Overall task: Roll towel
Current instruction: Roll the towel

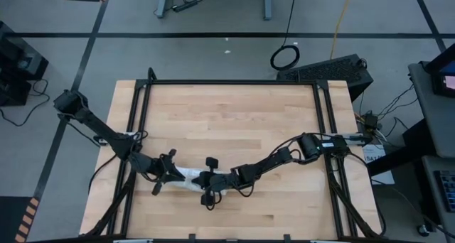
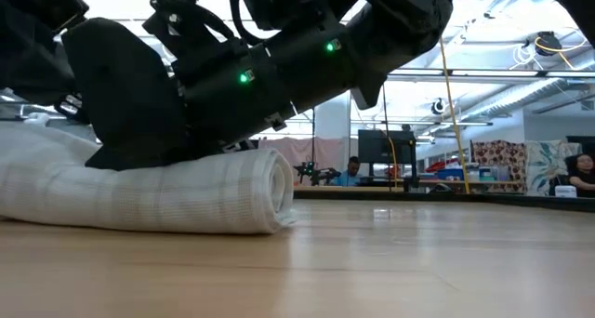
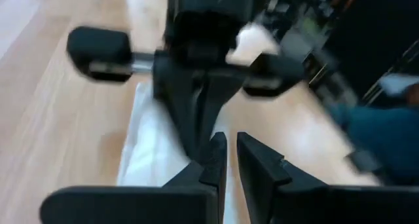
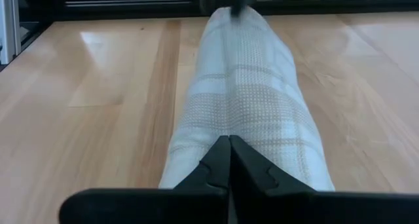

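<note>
Bench point(image 1: 227, 115): pale wood top, black-framed, filling the frame's middle in the high view.
Towel point(image 4: 245, 99): white with grey check, rolled into a tube, lying at lower centre of the bench.
Right hand point(image 4: 229, 160): fingers together, resting on the roll's middle.
Left hand point(image 3: 230, 160): fingers slightly apart, at the roll's left end.

I see the towel point(image 4: 245, 99) rolled into a tight cylinder, white waffle-weave cloth with thin grey check lines. It's lying flat on its side on the table point(image 1: 234, 115), close to the near edge, roughly midway between the two side edges. In my low view one end point(image 2: 274, 186) shows the spiral of layers, slightly squashed on top.
</note>
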